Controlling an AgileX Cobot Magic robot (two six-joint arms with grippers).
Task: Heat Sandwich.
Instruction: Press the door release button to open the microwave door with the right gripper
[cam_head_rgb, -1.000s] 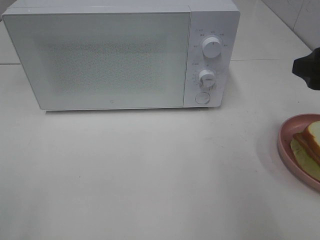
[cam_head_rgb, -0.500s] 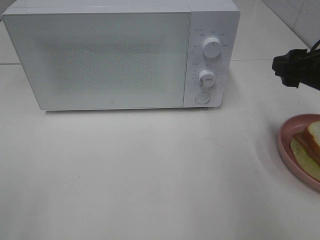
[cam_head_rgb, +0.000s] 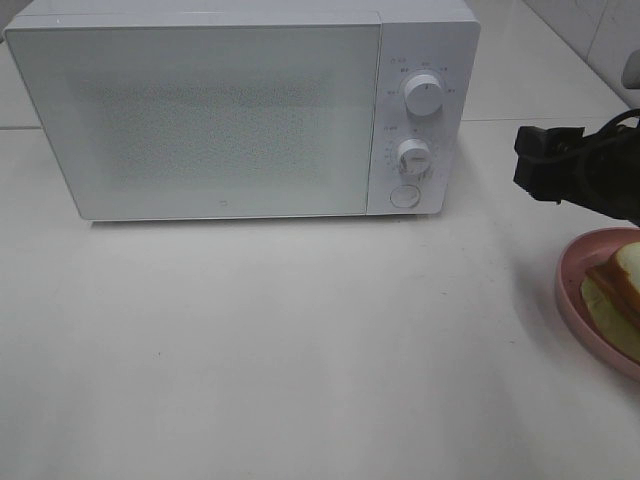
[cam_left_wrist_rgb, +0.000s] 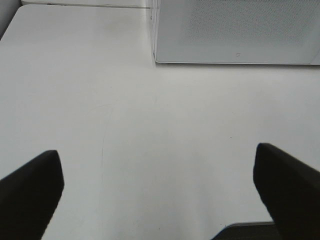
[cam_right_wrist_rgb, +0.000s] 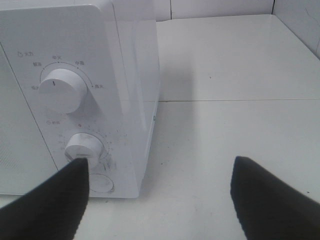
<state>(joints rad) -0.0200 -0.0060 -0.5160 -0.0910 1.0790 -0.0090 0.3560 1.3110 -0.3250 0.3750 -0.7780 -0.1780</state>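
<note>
Exterior high view: right arm level with the microwave's control panel, door shut, sandwich waiting on its plate
The black right gripper (cam_head_rgb: 535, 165) hangs just right of the boxy white microwave oven (cam_head_rgb: 220, 110), its jaws apart with nothing between them; the black left gripper (cam_left_wrist_rgb: 160, 200) is spread wide above the bare white tabletop (cam_head_rgb: 300, 340), holding nothing. The white-bread sandwich with brown and pale green filling (cam_head_rgb: 622, 285) lies on the round pink plate (cam_head_rgb: 570, 290) at the right edge, well apart from the oven. The step looks to be opening the door: one fingertip should meet the flat round white button (cam_right_wrist_rgb: 102, 183) at the foot of the panel squarely, clear of the lower white dial (cam_right_wrist_rgb: 84, 146) just above it, and push straight in, gently enough that the oven does not slide back
</note>
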